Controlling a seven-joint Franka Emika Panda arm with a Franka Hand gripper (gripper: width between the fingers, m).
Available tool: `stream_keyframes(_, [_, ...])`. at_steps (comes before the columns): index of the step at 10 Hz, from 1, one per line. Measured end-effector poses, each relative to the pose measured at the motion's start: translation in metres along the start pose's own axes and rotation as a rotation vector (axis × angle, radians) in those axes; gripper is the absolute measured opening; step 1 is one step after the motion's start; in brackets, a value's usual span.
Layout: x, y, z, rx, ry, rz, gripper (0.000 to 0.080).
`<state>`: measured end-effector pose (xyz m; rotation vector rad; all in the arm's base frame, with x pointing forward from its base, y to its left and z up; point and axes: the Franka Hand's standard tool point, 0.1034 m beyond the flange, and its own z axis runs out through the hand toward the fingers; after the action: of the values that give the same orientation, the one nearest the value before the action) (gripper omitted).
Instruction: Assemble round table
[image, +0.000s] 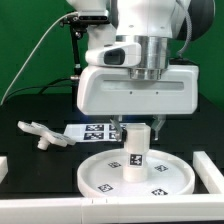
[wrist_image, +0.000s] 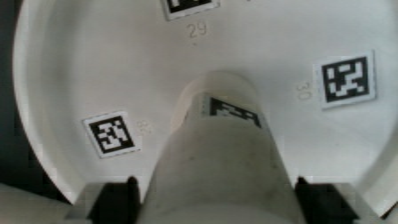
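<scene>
Hand grips leg upright at disc centre, well inside rim; foot piece lies well apart

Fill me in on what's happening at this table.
The arm's gripper is closed on the short cylindrical leg and holds it upright at the middle of the round disc. The disc lies flat on the table. The branched foot piece lies apart from them, toward the exterior view's left, with nothing touching it.
</scene>
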<state>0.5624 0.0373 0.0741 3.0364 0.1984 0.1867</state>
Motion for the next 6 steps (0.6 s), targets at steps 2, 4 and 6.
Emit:
stream_keyframes(2, [0.0019, -0.0056, 0.0002, -0.001, 0.004, 0.254, 0.0415])
stream_keyframes(4, [0.0025, -0.0051, 0.0016, 0.012, 0.004, 0.52, 0.0415])
stream_keyframes(6, [0.004, -0.0038, 0.0043, 0.018, 0.001, 0.717, 0.0414])
